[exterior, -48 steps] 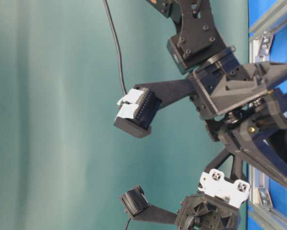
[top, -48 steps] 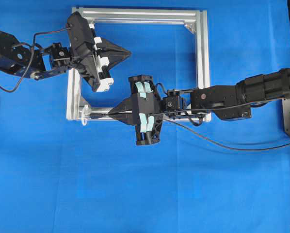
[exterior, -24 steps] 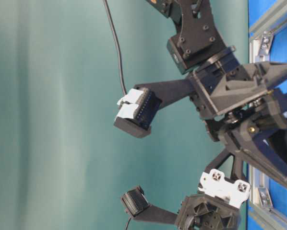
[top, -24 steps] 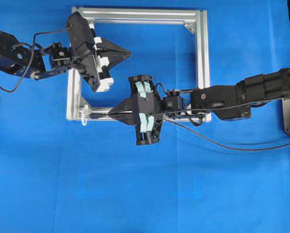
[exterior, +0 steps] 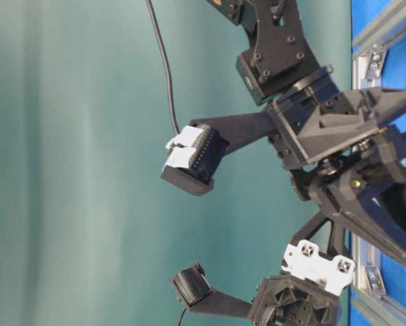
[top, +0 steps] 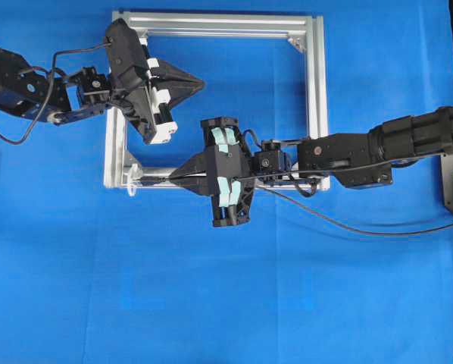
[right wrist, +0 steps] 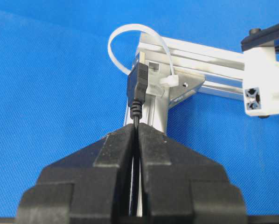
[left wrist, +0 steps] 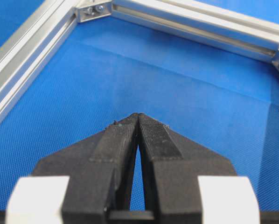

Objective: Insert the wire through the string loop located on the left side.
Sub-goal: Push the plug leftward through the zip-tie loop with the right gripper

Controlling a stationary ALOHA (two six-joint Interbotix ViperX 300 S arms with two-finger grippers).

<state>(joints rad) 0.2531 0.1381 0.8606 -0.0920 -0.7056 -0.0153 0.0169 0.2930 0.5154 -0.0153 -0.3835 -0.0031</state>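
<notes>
Gripping the long thin black flexible wire (right wrist: 136, 113) in my right pincer (right wrist: 136, 128), I have its two dark fingers pressed together on the cable just behind the small dark plug (right wrist: 138, 84). In the right wrist view the plug stands straight out past my fingertips, and its tip shows in the middle of the thin white string loop (right wrist: 130, 44), in front of the silver aluminium frame (right wrist: 195, 58) corner where that loop is tied. I cannot tell from this view whether the tip is already inside the ring or only just in front of it.

From overhead, my right pincer (top: 173, 176) points left along the frame's bottom bar (top: 154, 173), and the white loop (top: 131, 187) hangs off the lower left corner, a short way beyond my fingertips. The rest of the wire (top: 340, 224) trails behind my right arm across the blue bench (top: 226, 303) toward the right edge.

My left pincer (left wrist: 138, 119) has its fingers closed together on nothing; the left wrist view shows only blue cloth under the tips and the frame's bars beyond. Overhead, the left pincer (top: 200, 81) hovers inside the upper left part of the frame, pointing right, well apart from the loop and the plug.
</notes>
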